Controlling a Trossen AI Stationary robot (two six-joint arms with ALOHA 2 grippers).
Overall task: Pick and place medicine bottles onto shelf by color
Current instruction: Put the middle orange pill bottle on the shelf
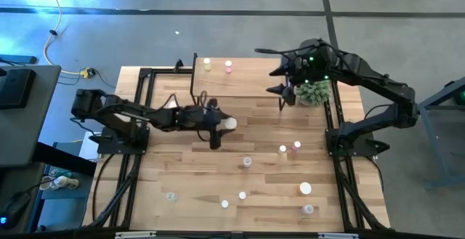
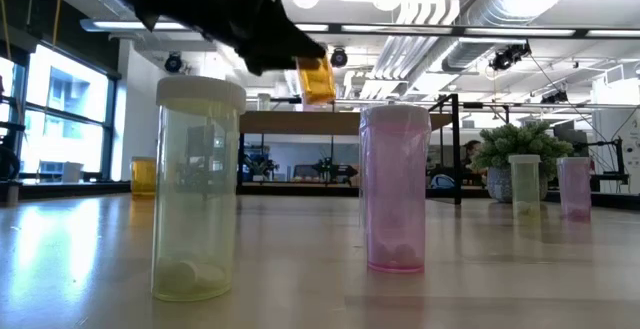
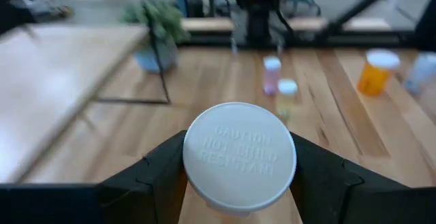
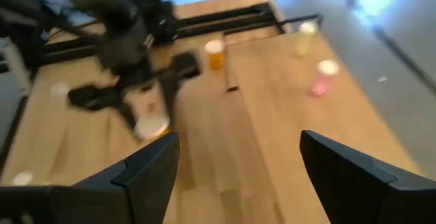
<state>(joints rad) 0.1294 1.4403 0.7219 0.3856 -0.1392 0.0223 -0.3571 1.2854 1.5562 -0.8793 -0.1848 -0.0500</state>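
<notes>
Orange bottle [image 3: 239, 157], white-capped, sits clenched between left claw [image 3: 238, 173] fingers above table.

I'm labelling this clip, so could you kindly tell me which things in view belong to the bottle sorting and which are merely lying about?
Belonging to the job:
- orange bottle held in the left hand
- shelf bearing a yellow bottle and a pink bottle
- loose bottles on the table
- right hand, open, empty

Lying about:
- potted plant
</notes>
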